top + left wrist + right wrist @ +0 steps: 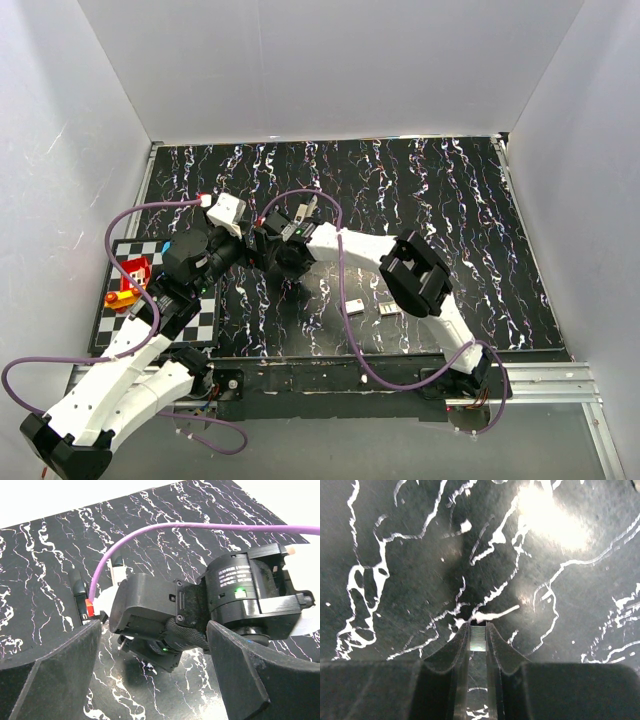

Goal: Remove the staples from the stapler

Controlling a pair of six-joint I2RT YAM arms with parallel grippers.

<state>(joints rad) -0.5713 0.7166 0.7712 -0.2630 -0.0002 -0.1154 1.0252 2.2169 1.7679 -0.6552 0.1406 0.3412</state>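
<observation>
In the right wrist view my right gripper (478,630) points down at the mat, shut on a short silver ribbed strip of staples (478,640) pinched between its fingertips. My left gripper (155,680) is open, its two dark fingers (50,675) wide apart on either side of the right arm's wrist (165,610), touching nothing. Seen from above, the two wrists meet near the mat's left middle (265,250). Just behind them a slim dark and silver thing, probably the stapler (305,209), lies mostly hidden; a dark part of it (77,587) shows behind the right wrist.
Two small pale rectangular blocks (355,307) (388,307) lie on the black marbled mat (450,220) near its front edge. A checkered board (125,320) with a red toy (130,272) sits at the left. Purple cables (350,330) loop over both arms. White walls enclose the table.
</observation>
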